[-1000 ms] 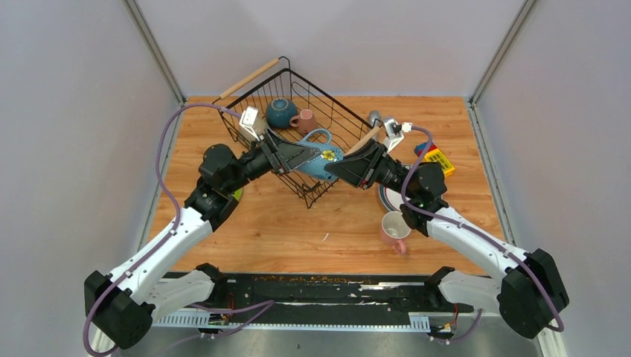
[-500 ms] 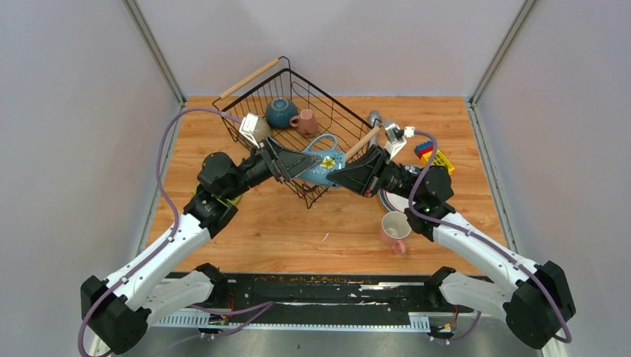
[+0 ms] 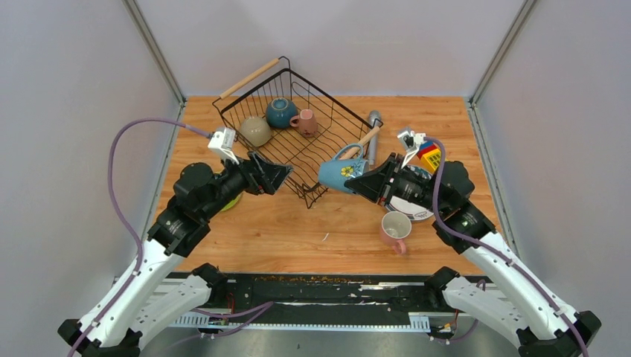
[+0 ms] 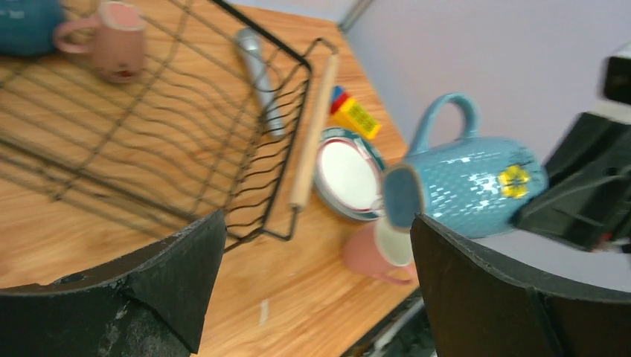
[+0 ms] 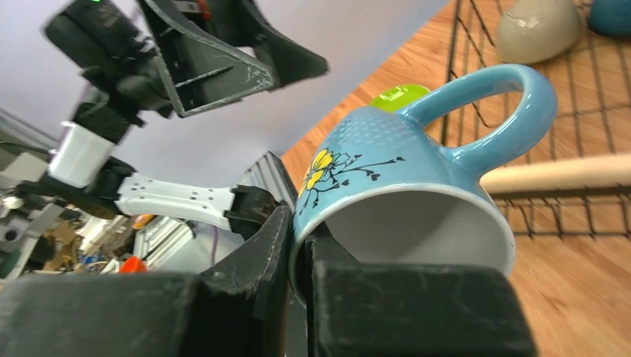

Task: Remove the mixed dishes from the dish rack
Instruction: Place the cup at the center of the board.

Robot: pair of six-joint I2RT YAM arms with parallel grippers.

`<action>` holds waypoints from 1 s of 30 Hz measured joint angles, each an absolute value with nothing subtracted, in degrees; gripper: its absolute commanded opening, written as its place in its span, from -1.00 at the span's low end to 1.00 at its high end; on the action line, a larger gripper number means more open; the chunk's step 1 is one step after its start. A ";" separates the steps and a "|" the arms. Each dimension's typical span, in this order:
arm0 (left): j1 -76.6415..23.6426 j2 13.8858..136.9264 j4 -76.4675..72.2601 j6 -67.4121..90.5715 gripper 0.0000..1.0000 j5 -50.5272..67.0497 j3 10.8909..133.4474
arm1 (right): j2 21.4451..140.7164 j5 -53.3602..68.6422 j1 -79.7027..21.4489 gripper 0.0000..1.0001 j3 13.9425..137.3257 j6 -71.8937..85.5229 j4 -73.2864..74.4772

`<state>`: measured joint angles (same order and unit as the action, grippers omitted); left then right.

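One blue flowered mug (image 3: 339,172) held up at centre frame, by the lower-right edge of the dish rack (image 3: 253,78).
The right gripper (image 3: 363,181) is pinched tight on the mug's rim, one finger inside and one outside. The left gripper (image 3: 280,175), centre-left, gapes wide and holds nothing. A teal bowl (image 3: 281,112), a beige bowl (image 3: 255,130) and a pink mug (image 3: 304,121) sit in the rack's upper part.
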<state>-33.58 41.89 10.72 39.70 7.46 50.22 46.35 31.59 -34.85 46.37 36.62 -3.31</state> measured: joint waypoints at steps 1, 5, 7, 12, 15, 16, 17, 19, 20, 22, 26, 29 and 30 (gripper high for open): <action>-33.58 41.36 13.47 37.78 1.00 5.72 50.89 | 45.89 30.61 -34.89 -1.00 47.59 35.16 0.67; -33.58 40.03 22.96 31.22 1.00 -2.02 53.12 | 46.33 27.20 -35.31 -1.00 52.27 31.27 14.04; -33.58 39.29 26.72 28.40 1.00 -5.82 53.34 | 47.59 25.19 -35.92 -1.00 54.43 29.89 20.05; -33.58 37.45 34.02 22.70 1.00 -14.41 53.30 | 50.96 17.82 -38.94 -1.00 57.41 28.10 32.69; -33.58 36.34 35.88 20.38 1.00 -18.76 52.80 | 53.19 13.45 -40.47 -1.00 58.22 27.44 38.24; -33.58 35.90 36.21 19.90 1.00 -19.97 52.45 | 53.95 12.23 -40.84 -1.00 58.35 27.27 39.48; -33.58 35.62 36.34 19.44 1.00 -21.06 52.05 | 55.11 10.66 -41.25 -1.00 58.48 27.11 41.06; -33.58 35.00 36.82 18.74 1.00 -23.35 51.13 | 57.19 8.25 -41.91 -1.00 58.57 26.89 42.83; -33.58 34.89 37.10 18.55 1.00 -24.32 50.72 | 58.22 7.22 -42.17 -1.00 58.57 26.85 43.48; -33.58 34.92 37.50 18.04 1.00 -25.93 49.87 | 60.36 4.91 -42.81 -1.00 58.57 26.79 44.49; -33.58 34.92 37.93 17.47 1.00 -27.97 48.49 | 64.16 1.13 -44.07 -1.00 58.57 26.63 45.19; -33.58 34.92 37.93 17.30 1.00 -29.08 48.36 | 67.42 -1.48 -44.88 -1.00 58.57 26.65 45.23; -33.58 34.92 37.95 17.21 1.00 -29.32 48.36 | 68.36 -2.09 -45.01 -1.00 58.57 26.63 45.23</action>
<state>-33.58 34.92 37.95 17.21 -29.32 48.36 68.36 -2.09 -45.01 58.57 26.63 45.23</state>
